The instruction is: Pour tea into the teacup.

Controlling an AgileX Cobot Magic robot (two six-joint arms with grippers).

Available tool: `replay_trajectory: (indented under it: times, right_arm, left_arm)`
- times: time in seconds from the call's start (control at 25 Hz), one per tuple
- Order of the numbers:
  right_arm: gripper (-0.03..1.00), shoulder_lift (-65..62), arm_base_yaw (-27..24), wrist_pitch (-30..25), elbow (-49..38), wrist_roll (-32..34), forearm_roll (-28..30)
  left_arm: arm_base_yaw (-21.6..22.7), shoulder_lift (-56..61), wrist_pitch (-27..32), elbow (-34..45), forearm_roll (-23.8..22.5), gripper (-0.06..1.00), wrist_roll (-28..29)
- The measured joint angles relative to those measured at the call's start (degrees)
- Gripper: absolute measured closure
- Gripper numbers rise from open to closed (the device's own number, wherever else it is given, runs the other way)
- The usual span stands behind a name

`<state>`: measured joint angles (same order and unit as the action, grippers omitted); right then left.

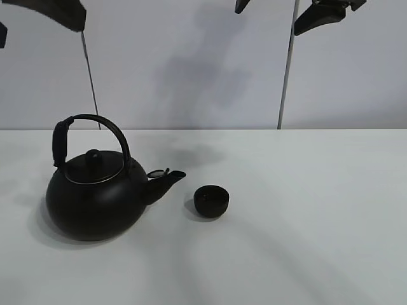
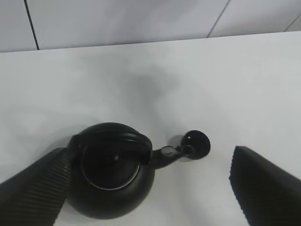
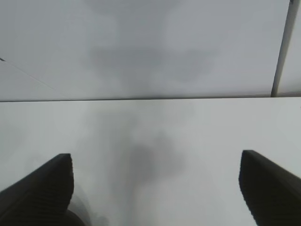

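Note:
The teacup (image 1: pixel 211 201) is a small round black cup standing upright on the white table, just right of the spout of the big black kettle (image 1: pixel 95 200). The kettle's arched handle stands upright. In the left wrist view my left gripper (image 2: pixel 150 151) is open and empty, high above the kettle (image 2: pixel 110 179) and the teacup (image 2: pixel 196 144), touching neither. My right gripper (image 3: pixel 155 155) is open and empty over bare table; only the edge of the kettle shows in its view. Only dark parts of the left arm (image 1: pixel 54 13) and the right arm (image 1: pixel 324 14) show at the top of the exterior view.
The white table (image 1: pixel 305 222) meets a pale wall (image 1: pixel 191 63) at the back. Two thin dark vertical seams, one on the left (image 1: pixel 90 76) and one on the right (image 1: pixel 286 70), run down the wall.

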<state>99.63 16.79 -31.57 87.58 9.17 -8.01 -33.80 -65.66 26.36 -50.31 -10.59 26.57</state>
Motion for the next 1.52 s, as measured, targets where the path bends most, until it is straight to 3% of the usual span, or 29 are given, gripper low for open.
replay_trajectory:
  times: [0.12,0.2,0.56,0.88,1.08,1.52]
  right_arm:
    - [0.31,0.0,0.0,0.0,0.0,0.0,0.0]
    - [0.31,0.0,0.0,0.0,0.0,0.0,-0.1]
    - [0.31,-0.1,0.0,-1.4,0.0,0.0,-0.7]
    - [0.31,-1.0,0.0,-19.8,0.0,-0.4,-4.3]
    - [0.31,-1.0,0.0,-23.2,0.0,-2.0,-7.3]
    - [0.31,-1.0,0.0,-24.2,0.0,-3.0,-9.4]
  left_arm:
    - [-0.1,-1.9,7.7,-5.5,8.2,0.28,-7.4]
    - [-0.1,-4.1,12.2,-8.7,11.2,0.28,-9.8]
    - [1.0,-17.3,23.4,-23.3,15.0,0.28,-14.6]
    - [11.4,-23.8,28.7,-26.8,29.1,0.28,-21.7]
    - [14.5,-23.9,29.2,-27.0,30.3,0.28,-22.1]
    - [14.6,-23.9,27.8,-27.1,30.2,0.28,-22.4]
